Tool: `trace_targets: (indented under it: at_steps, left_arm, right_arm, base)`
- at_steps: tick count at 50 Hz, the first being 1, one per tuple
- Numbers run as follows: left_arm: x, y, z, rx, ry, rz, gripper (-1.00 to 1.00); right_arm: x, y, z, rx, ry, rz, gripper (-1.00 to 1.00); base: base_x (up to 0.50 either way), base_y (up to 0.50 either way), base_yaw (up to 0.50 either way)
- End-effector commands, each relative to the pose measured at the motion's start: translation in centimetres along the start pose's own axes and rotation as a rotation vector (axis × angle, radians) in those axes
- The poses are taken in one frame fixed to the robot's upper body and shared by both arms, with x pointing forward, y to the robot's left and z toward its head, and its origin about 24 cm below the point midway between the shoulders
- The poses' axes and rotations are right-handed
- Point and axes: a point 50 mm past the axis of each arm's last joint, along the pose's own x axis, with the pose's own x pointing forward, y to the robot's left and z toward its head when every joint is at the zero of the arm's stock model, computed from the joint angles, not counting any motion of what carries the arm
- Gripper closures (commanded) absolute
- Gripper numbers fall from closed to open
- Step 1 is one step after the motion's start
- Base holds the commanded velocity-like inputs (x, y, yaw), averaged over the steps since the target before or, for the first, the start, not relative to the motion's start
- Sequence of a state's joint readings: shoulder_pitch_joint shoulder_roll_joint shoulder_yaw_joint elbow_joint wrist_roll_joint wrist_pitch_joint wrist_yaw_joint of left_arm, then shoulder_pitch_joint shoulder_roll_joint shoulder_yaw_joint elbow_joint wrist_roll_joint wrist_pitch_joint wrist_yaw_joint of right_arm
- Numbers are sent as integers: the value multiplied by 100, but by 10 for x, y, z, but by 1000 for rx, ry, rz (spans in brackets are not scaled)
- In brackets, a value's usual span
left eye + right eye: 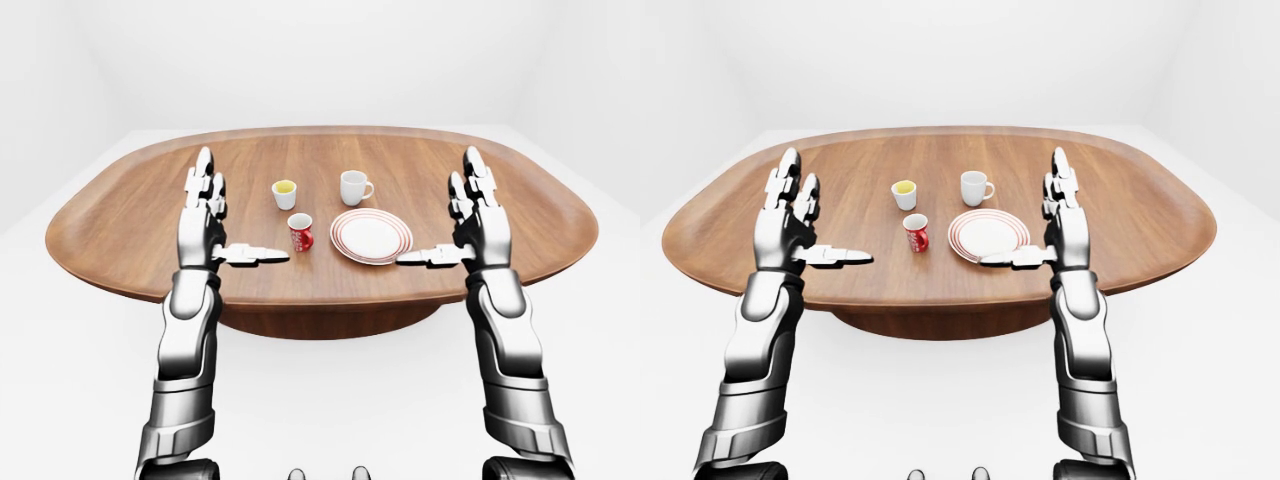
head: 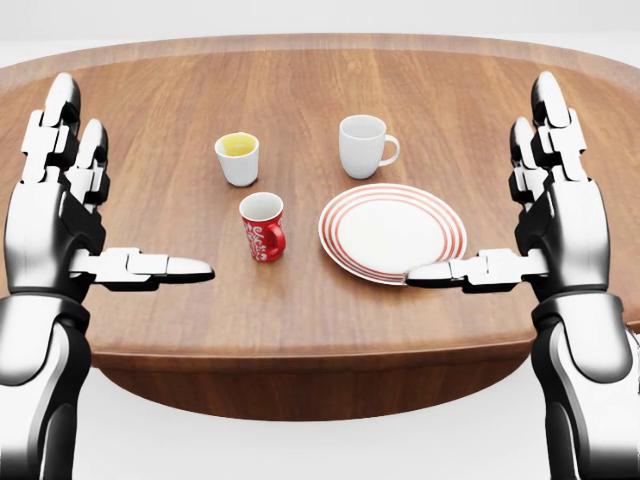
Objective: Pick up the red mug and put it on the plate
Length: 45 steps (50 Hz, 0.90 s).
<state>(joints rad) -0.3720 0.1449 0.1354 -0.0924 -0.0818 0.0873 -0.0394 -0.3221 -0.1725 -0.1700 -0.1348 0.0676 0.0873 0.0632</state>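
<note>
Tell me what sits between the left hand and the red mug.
Nothing: in the head view only bare wood of the table lies between the open left hand and the red mug; the yellow-filled cup stands farther up the view.

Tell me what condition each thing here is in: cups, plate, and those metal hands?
red mug: upright on the table, handle to the head view's right, not held.
plate: flat, nothing on it.
white mug: upright, looks empty.
small white cup: upright, yellow inside.
left hand: open, raised, holding nothing.
right hand: open, raised, holding nothing.
</note>
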Motion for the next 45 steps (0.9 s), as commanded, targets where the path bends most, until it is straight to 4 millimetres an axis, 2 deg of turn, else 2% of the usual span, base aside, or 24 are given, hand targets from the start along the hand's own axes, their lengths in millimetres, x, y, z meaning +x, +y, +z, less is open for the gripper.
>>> trace_targets:
  at_steps: [1, 18, 45]
  left_arm:
    - [8, 1, 9, 8, -36, 5, -100]
    - [7, 3, 19, 7, -75, 9, -100]
    - [5, 1, 24, 15, -99, 2, -100]
  right_arm:
    - [13, -3, 15, -25, -59, 11, -100]
    - [16, 1, 19, -49, -71, 33, -100]
    - [16, 7, 18, -66, -69, 57, -100]
  base:
    - [0, 0, 0]
    - [0, 0, 0]
    - [20, 0, 0]
